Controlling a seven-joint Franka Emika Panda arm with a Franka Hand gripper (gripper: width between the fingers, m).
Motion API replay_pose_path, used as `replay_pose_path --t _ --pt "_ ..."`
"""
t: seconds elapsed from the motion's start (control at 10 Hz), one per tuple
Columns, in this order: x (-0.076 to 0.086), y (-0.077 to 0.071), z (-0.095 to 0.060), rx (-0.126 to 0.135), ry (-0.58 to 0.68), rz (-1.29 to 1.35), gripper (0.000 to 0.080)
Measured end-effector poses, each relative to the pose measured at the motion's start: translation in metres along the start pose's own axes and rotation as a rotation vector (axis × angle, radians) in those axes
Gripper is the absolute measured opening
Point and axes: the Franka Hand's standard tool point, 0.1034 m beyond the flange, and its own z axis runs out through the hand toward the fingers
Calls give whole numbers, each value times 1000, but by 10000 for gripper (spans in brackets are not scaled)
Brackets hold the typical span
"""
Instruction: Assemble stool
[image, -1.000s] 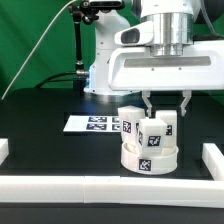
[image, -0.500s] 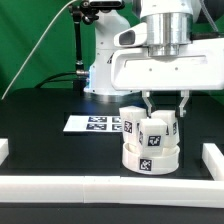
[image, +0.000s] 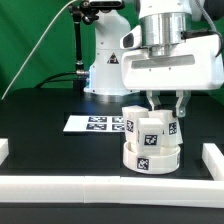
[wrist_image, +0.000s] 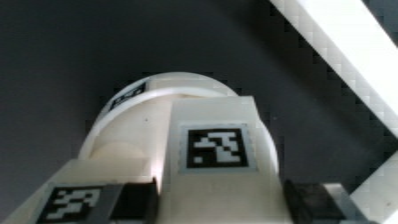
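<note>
The stool's round white seat (image: 150, 158) lies flat on the black table, with three tagged white legs standing on it. My gripper (image: 165, 106) comes down from above and is shut on the leg at the exterior view's right (image: 170, 126). The other two legs (image: 131, 120) (image: 150, 130) stand free beside it. In the wrist view the held leg (wrist_image: 217, 150) runs between my dark fingers (wrist_image: 317, 198), my gripper (wrist_image: 224, 202) clamped on its sides. The seat (wrist_image: 151, 92) shows rounded beyond it, and a neighbouring leg's tag (wrist_image: 71, 202) shows beside it.
The marker board (image: 92, 124) lies flat behind the seat, toward the exterior view's left. White border rails run along the front (image: 110, 186), the right (image: 212, 156) and the left (image: 3, 150). The arm's base (image: 100, 70) stands at the back.
My hand has turned about its upright axis above the seat, staying shut on the leg. The seat and the other two legs have moved a little.
</note>
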Motion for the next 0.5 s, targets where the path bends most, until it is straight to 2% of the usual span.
replay_pose_path --t 0.5 --pt "-8 -3 0 17 -30 408 337"
